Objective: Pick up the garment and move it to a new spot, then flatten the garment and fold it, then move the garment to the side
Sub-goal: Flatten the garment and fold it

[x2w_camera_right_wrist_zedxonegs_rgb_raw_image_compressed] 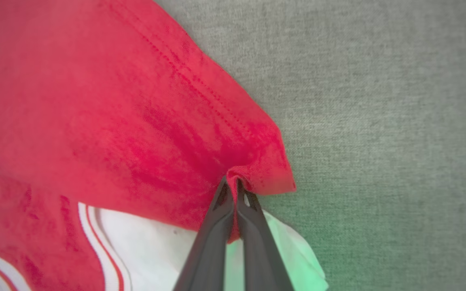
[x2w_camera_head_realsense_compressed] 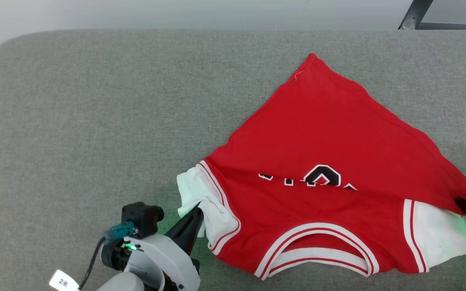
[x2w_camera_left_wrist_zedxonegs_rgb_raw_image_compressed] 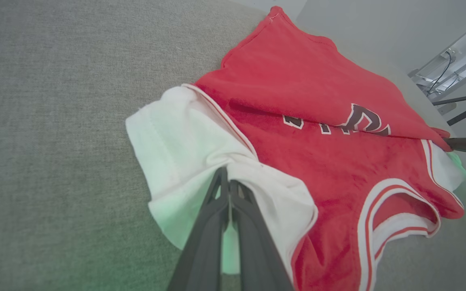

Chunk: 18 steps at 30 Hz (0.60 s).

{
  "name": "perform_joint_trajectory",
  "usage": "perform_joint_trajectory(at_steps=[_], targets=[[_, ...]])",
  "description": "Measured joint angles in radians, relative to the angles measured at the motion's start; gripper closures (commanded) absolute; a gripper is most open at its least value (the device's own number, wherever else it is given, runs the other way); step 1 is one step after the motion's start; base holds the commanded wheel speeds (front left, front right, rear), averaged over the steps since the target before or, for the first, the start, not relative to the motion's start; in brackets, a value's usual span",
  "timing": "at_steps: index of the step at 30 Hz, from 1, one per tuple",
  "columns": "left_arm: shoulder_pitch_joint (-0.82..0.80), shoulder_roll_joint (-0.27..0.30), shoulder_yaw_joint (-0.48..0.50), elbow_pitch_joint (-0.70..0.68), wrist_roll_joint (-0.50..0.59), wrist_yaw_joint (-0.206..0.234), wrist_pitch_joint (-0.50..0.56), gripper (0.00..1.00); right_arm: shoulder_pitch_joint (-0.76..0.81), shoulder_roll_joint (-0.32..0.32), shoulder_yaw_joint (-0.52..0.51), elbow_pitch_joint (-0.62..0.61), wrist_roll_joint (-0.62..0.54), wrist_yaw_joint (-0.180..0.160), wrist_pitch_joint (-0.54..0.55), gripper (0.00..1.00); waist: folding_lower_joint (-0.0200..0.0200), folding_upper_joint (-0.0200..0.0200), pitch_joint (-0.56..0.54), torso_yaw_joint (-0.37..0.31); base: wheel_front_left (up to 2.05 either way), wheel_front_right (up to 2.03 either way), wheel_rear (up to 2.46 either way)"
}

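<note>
My left gripper (x2w_camera_head_realsense_compressed: 198, 210) is pinched shut on the bunched white sleeve (x2w_camera_left_wrist_zedxonegs_rgb_raw_image_compressed: 184, 141) of the garment (x2w_camera_head_realsense_compressed: 318, 121). My right gripper (x2w_camera_head_realsense_compressed: 460, 203) is clamped tight on a red hem corner (x2w_camera_right_wrist_zedxonegs_rgb_raw_image_compressed: 257, 161) lying over the other sleeve. The garment lies on the grey padded surface (x2w_camera_head_realsense_compressed: 75, 121), collar nearest me, its lower half folded up over part of the black lettering.

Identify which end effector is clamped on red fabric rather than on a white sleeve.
The right end effector: it pinches the red hem corner of the garment. The left end effector grips a white sleeve instead.
</note>
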Motion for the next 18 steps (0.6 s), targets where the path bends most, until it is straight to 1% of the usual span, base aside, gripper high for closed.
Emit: perform_joint_trajectory(at_steps=[1,6,10,12,15,18], targets=[[0.000,0.000,-0.001,0.000,0.000,0.000,0.000,1.00,0.001,-0.003,0.006,-0.005,-0.006,0.000,-0.014,0.00,0.0000,0.0000,0.000,0.000,0.00,0.00,0.00],[-0.001,0.000,-0.002,0.004,0.000,0.000,0.000,1.00,0.000,-0.041,0.051,-0.053,-0.014,0.000,-0.038,0.00,0.0000,0.0000,-0.003,-0.001,0.00,0.00,0.00],[0.000,0.000,-0.004,0.004,0.000,0.000,-0.004,1.00,0.013,-0.087,0.077,-0.135,-0.037,0.000,-0.068,0.00,0.0000,0.0000,-0.005,0.000,0.00,0.00,0.00],[0.000,0.000,-0.004,0.004,0.000,0.000,-0.005,1.00,0.030,-0.096,0.077,-0.189,-0.047,0.000,-0.102,0.00,0.0000,0.0000,-0.006,0.000,0.00,0.00,0.00],[0.000,0.000,-0.004,0.003,0.000,0.000,-0.008,1.00,0.044,-0.107,0.073,-0.281,-0.078,0.000,-0.216,0.00,0.0000,0.0000,-0.004,0.001,0.00,0.00,0.00],[0.001,-0.001,-0.006,0.003,0.000,0.002,-0.010,1.00,0.048,-0.131,0.104,-0.355,-0.137,0.001,-0.361,0.00,0.0000,0.0000,-0.002,0.000,0.00,0.00,0.00]])
